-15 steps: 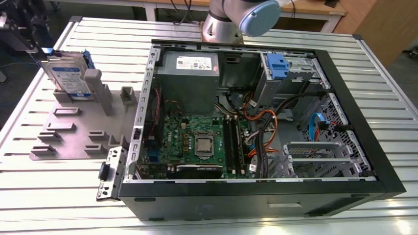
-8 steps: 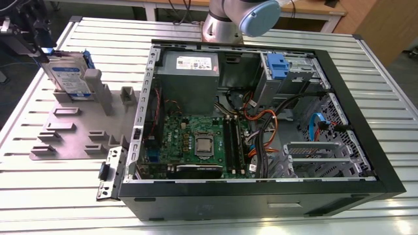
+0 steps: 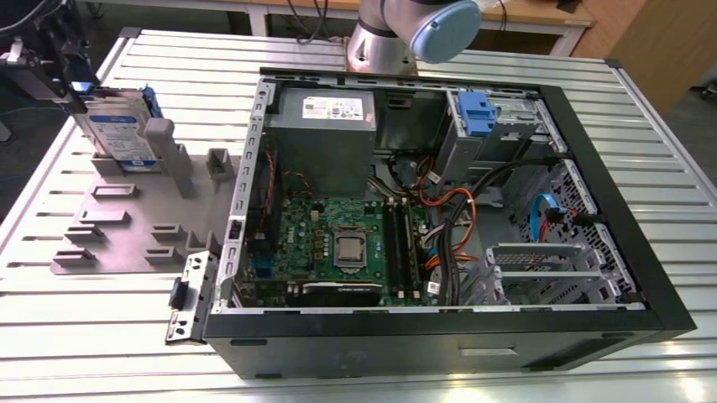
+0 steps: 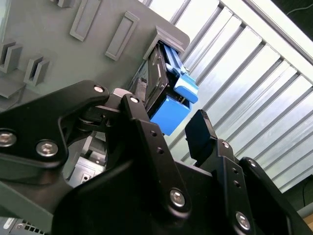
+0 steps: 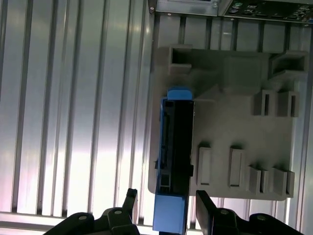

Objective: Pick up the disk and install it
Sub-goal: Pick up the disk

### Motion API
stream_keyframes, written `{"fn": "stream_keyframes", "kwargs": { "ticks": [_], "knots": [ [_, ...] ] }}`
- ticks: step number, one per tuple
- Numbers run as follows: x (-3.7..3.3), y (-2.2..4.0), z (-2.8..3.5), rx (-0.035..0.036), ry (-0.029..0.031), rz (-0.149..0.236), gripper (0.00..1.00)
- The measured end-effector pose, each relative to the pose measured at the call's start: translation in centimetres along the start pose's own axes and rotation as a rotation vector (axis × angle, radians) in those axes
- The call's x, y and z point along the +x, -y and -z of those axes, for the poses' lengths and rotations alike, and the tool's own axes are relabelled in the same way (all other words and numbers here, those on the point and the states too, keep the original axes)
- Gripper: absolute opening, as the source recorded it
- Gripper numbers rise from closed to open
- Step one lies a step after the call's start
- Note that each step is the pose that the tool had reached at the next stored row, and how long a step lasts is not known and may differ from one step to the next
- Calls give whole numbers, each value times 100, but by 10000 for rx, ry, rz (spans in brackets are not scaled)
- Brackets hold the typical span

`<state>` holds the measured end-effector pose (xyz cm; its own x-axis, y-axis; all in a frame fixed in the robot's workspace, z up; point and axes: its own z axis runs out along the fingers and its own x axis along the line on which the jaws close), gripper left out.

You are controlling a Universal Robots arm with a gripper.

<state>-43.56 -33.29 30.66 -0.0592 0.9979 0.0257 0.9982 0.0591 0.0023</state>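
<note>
End effector (image 5: 167, 199) open, straddling one end of the upright disk (image 5: 176, 142), which stands at ten o'clock from the computer case (image 3: 448, 346) in the exterior view.

- The upright silver hard drive in its blue plastic frame (image 5: 176, 147) stands between the spread black fingers (image 5: 204, 205) of the pincer (image 5: 167, 208). In the first wrist view there is a gap at each flat side.
- On one flat side, the bare ribbed metal bench (image 5: 73, 107) lies open right up to the drive.
- On the other side, low raised slots of the grey plastic fixture plate (image 5: 220, 122) stand just beside it.
- A taller grey support post (image 3: 159, 141) flanks the drive in the exterior view.
- The open black computer case (image 3: 392, 353) walls off the exterior view's right.
- Inside the case, orange cables (image 3: 446, 201) cross near a grey metal cage (image 3: 549, 260).
</note>
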Motion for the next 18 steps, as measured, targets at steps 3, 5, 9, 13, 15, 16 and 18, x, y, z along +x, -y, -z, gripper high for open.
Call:
{"fn": "stream_keyframes", "kwargs": {
  "ticks": [3, 5, 9, 13, 15, 16, 18],
  "knots": [
    [-1, 7, -34, 12, 0, 1, 59],
    [-1, 9, -48, 16, -1, 0, 59],
    [-1, 9, -50, 17, 0, 0, 59],
    [1, 36, -55, 15, -1, -2, 59],
    [2, 65, -59, 14, -2, -29, 59],
    [1, 67, -62, 13, -2, -68, 59],
    [-2, 68, -74, 11, -2, -131, 59]
  ]
}}
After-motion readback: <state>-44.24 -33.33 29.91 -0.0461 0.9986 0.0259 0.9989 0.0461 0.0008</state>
